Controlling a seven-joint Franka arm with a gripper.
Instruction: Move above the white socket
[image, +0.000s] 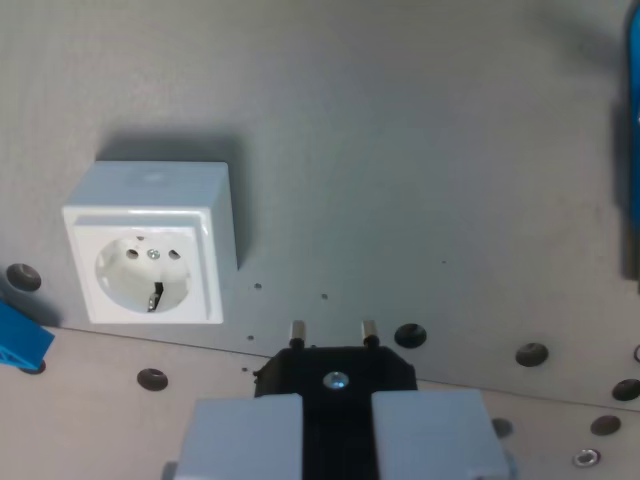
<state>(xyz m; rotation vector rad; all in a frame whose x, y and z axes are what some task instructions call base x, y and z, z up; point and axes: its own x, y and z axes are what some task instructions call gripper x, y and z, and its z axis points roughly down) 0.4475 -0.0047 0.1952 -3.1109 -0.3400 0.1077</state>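
Observation:
A white socket (152, 250) stands on the grey plate at the wrist view's left, its round face with two holes and a centre screw turned toward the camera. My gripper (336, 425) is at the bottom centre, its two grey fingers (240, 435) shut on a black plug (336, 372). The plug's two metal pins point away from the camera. The plug is to the right of the socket and apart from it, with bare plate between them.
The grey plate (400, 150) has several dark screw holes along its lower part. A blue part (20, 340) shows at the left edge below the socket. A blue object (630, 120) lies at the right edge.

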